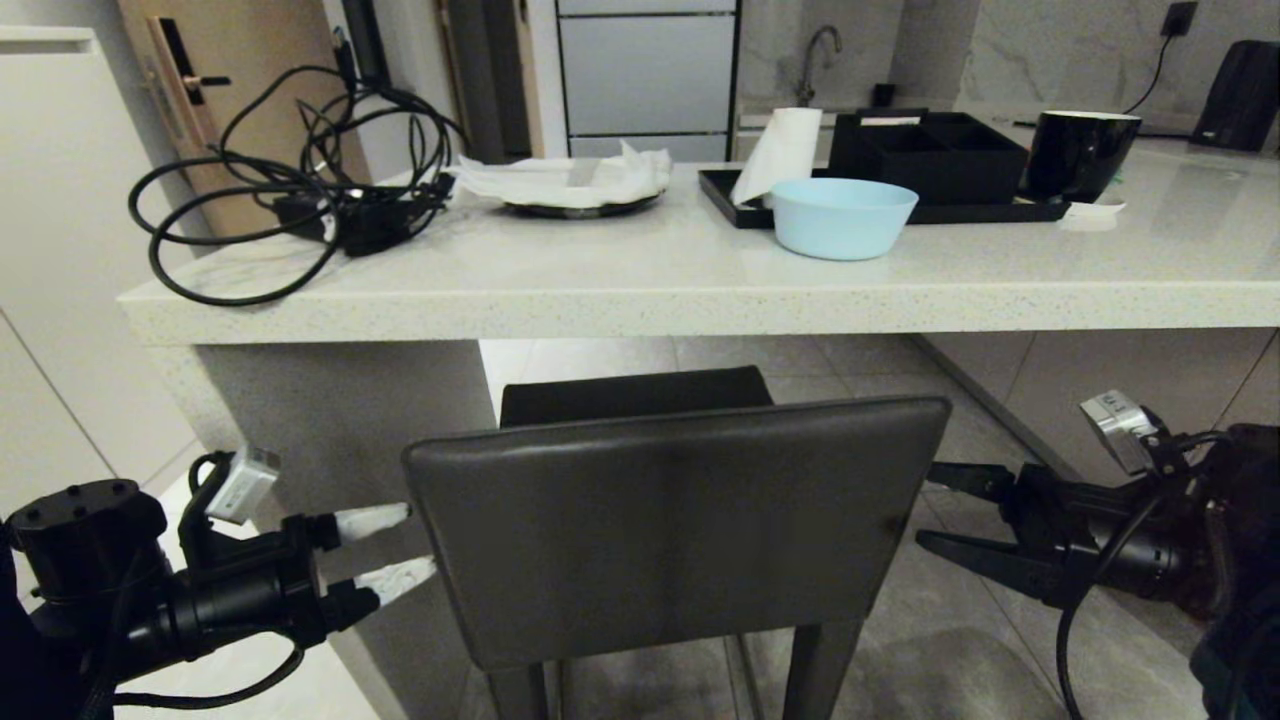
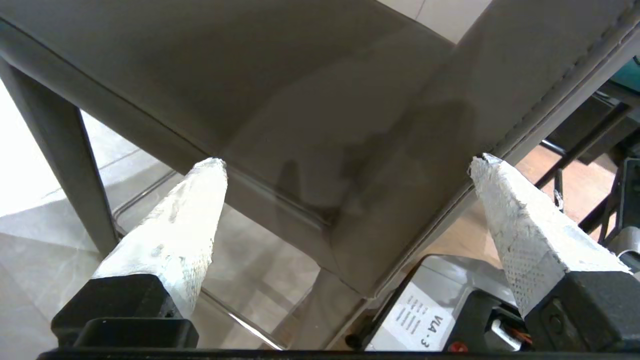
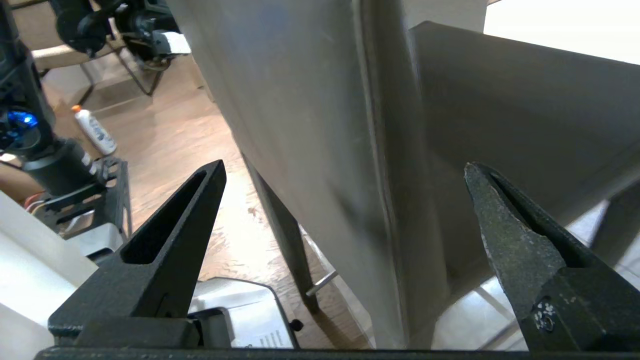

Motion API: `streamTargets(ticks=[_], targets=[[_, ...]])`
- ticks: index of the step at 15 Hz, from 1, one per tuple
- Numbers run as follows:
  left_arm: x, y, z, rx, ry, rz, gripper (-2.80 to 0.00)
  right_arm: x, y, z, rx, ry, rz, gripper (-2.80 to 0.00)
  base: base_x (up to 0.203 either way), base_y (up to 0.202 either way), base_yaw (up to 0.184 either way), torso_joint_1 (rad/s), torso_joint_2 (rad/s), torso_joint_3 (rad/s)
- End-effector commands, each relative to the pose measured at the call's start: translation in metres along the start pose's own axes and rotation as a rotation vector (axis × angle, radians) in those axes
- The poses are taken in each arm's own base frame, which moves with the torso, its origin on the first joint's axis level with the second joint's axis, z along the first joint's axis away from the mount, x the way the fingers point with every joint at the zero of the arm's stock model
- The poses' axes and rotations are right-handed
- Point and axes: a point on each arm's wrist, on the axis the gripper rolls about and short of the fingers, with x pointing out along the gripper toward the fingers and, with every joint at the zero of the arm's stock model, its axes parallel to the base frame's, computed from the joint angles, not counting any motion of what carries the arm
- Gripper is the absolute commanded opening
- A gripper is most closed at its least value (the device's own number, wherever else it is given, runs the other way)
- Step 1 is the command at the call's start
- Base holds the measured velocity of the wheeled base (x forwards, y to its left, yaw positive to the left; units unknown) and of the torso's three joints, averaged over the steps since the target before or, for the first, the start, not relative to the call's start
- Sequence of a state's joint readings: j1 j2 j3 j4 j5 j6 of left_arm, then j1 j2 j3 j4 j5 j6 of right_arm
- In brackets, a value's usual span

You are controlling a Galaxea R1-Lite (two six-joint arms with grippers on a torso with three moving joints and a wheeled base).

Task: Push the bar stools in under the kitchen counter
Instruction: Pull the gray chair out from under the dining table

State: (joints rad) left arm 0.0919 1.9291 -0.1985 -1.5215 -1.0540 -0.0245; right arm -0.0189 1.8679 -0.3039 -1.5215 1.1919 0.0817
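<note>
The dark grey stool (image 1: 670, 520) fills the lower centre of the head view, its square backrest facing the camera and its seat just below the thick pale edge of the worktop (image 1: 640, 300), which crosses the middle of the frame; the seat looks only partly under the slab. The left claw (image 1: 395, 550), at lower left, has its white-wrapped fingers spread apart with the tips right at the backrest's left edge; whether they touch it is hard to tell. The right claw (image 1: 935, 510), at lower right, also stands wide open, its black tips just beside the backrest's right edge. Neither grips anything. In the wrist views each claw straddles a side edge of the backrest (image 2: 320, 130), so a push would land high on the stool. That is the likely risk: pressure up at the backrest could tip the stool forward rather than slide it, and uneven force from the two sides could twist it so a leg catches the slab side panel (image 1: 340, 430) at left. The teal stool shows only as a sliver.
</note>
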Motion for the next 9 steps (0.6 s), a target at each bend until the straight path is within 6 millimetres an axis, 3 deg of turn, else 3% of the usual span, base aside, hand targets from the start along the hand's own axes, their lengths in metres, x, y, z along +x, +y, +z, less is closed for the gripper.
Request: streamTargets(ticks=[1,4,9], targets=[[0.002,0.0,0.002,0.013,-0.006,-0.011,0.0,0.013,0.002,-0.006,0.017,0.012,0.05,0.0,0.0,0.0,0.0,0.0,0.0,0.0],[0.003,-0.006,0.003,0.021,-0.005,-0.03,0.0,0.027,0.003,-0.009,0.024,0.022,0.097,0.0,0.0,0.0,0.0,0.0,0.0,0.0],[-0.012,-0.006,-0.003,-0.007,0.002,0.015,0.0,0.028,0.002,-0.01,0.026,0.023,0.098,0.0,0.0,0.0,0.0,0.0,0.0,0.0]])
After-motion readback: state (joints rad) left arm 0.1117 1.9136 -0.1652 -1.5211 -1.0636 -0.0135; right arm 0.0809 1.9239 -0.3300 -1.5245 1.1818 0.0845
